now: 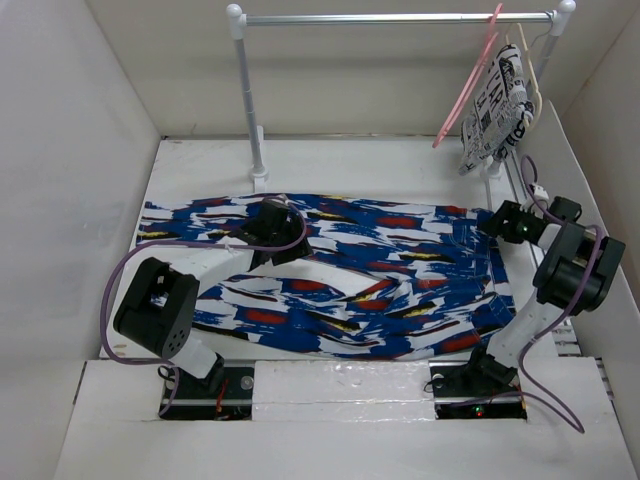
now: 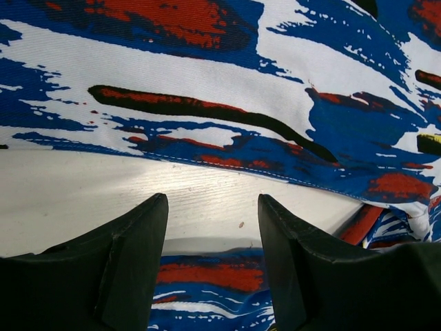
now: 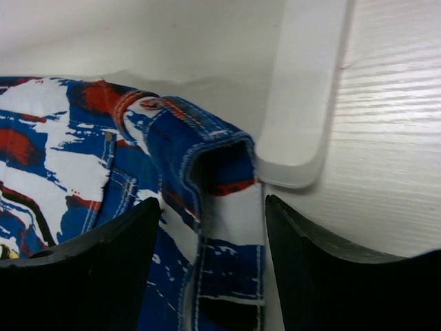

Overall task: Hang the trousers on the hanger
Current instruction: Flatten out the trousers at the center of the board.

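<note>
The blue splash-print trousers (image 1: 350, 280) lie spread flat across the table, waistband to the right, legs to the left. The pink hanger (image 1: 468, 80) hangs on the rail at the back right. My left gripper (image 1: 283, 222) is open, low over the gap between the two legs; its view shows bare table between cloth edges (image 2: 207, 131). My right gripper (image 1: 497, 222) is open at the waistband's far right corner; its jaws straddle the raised waistband edge (image 3: 220, 172).
A white garment with black print (image 1: 497, 105) hangs on a cream hanger (image 1: 530, 70) beside the pink one. The metal rail (image 1: 390, 18) stands on white posts; a white foot of the rack (image 3: 306, 89) lies right by the waistband. White walls enclose the table.
</note>
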Motion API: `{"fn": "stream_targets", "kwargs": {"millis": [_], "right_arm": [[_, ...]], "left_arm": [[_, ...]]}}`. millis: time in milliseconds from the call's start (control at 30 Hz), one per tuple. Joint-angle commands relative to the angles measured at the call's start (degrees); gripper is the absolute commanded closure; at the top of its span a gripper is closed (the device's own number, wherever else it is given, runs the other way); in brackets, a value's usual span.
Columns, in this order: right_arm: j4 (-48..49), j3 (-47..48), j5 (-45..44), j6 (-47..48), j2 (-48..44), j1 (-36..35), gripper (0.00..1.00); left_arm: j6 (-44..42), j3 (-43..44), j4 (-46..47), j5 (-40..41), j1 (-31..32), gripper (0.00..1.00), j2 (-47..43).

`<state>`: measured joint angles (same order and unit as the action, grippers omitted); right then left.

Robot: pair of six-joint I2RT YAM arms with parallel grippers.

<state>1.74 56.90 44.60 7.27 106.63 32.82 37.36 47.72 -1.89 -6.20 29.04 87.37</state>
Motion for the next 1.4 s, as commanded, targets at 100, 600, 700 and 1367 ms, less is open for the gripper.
{"fn": "stream_targets", "kwargs": {"millis": [100, 600, 700, 1367], "right_arm": [[5.1, -1.4, 1.9, -3.5, 1.2, -1.2, 0.44], [10.0, 3.1, -1.2, -11.8, -9.0, 0.6, 1.00], [2.5, 11.0, -4.3, -9.4, -5.7, 0.6, 1.00], [-6.4, -6.9, -15.3, -7.1, -28.6, -8.7, 0.41]], "left_arm": [[0.1, 1.8, 0.6, 0.8, 0.1, 0.50, -1.8], [-2.3, 6.8, -2.9, 4.7, 0.1, 0.50, -1.8], [-2.4, 8.1, -3.6, 5.1, -0.6, 0.48, -1.1], [7.5, -1.3, -24.6, 21.6, -21.2, 0.46, -19.9]]}}
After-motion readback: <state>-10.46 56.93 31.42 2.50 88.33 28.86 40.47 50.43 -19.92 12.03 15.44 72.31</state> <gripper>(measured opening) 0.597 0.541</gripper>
